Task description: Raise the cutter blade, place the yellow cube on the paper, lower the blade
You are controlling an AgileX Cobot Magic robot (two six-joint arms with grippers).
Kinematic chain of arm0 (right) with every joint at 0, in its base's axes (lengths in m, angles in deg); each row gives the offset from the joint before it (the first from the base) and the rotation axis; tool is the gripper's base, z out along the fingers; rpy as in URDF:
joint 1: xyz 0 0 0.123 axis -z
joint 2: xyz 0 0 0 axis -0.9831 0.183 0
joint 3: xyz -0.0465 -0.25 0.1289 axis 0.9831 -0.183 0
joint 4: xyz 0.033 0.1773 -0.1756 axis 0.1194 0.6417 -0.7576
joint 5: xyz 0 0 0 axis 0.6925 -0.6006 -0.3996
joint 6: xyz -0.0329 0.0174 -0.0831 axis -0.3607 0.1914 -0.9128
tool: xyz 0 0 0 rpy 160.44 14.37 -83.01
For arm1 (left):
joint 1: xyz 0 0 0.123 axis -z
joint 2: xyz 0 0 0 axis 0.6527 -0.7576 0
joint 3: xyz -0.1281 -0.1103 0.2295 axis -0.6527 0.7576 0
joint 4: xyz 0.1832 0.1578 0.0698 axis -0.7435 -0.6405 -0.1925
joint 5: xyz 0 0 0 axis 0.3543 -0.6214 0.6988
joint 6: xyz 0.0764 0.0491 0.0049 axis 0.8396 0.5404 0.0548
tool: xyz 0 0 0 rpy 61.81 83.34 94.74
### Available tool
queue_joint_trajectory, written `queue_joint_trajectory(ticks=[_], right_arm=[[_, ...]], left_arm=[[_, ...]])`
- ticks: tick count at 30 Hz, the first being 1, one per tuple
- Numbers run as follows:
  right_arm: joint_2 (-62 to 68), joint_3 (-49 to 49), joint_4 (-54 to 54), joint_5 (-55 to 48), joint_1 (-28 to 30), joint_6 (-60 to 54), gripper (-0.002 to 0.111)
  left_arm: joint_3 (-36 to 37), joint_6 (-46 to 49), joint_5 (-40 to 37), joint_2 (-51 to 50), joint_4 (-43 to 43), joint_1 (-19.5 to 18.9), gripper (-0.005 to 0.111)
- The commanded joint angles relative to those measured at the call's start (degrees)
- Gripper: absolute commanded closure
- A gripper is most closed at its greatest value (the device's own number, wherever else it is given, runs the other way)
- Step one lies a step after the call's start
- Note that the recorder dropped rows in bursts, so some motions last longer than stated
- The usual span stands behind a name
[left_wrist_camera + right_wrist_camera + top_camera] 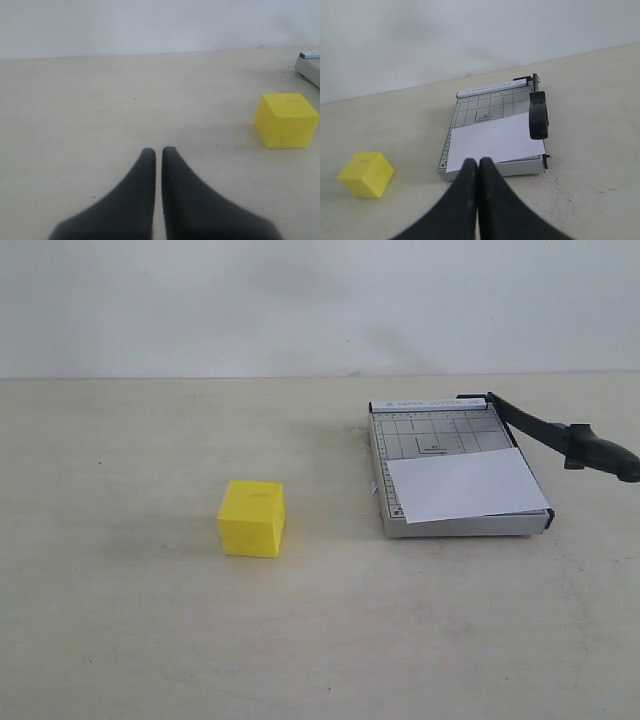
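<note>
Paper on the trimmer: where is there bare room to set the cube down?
The whole paper is bare, bordered by gridded base behind and cutter blade along its right. The table between yellow cube and base is open. Tightest beside the blade.

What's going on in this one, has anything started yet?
Nothing is being handled right now. The left fingers and right fingers are closed, empty and short of the objects. In the exterior view the yellow cube sits on the table left of the trimmer. The paper lies on its base, and the cutter blade appears raised.
</note>
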Motion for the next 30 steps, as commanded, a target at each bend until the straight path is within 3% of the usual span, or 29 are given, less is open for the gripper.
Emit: queue_joint_trajectory(ticks=[1, 10, 12, 17, 20, 25, 30], right_arm=[[-0.3, -0.2, 0.2, 1.1, 0.1, 0.0, 0.108], [-0.3, -0.2, 0.2, 1.1, 0.1, 0.0, 0.108], [-0.3, -0.2, 0.2, 1.1, 0.1, 0.0, 0.108], [-0.3, -0.2, 0.2, 1.1, 0.1, 0.0, 0.108], [-0.3, -0.2, 0.2, 1.1, 0.1, 0.0, 0.108], [-0.3, -0.2, 0.2, 1.1, 0.1, 0.0, 0.108], [-0.3, -0.2, 0.2, 1.1, 0.1, 0.0, 0.108]], left_arm=[[0.1, -0.5, 0.8, 0.2, -0.2, -0.2, 0.102], [0.1, -0.3, 2.5, 0.2, -4.1, -0.2, 0.102], [0.1, -2.2, 7.0, 0.2, -0.4, -0.2, 0.102], [0.1, -10.4, 21.2, 0.2, 20.5, -0.2, 0.102], [0.1, -10.4, 25.4, 0.2, 22.4, -0.2, 0.102], [0.1, -11.1, 26.8, 0.2, 22.4, -0.2, 0.102], [-0.6, -18.4, 21.8, 0.2, 22.4, -0.1, 0.102]])
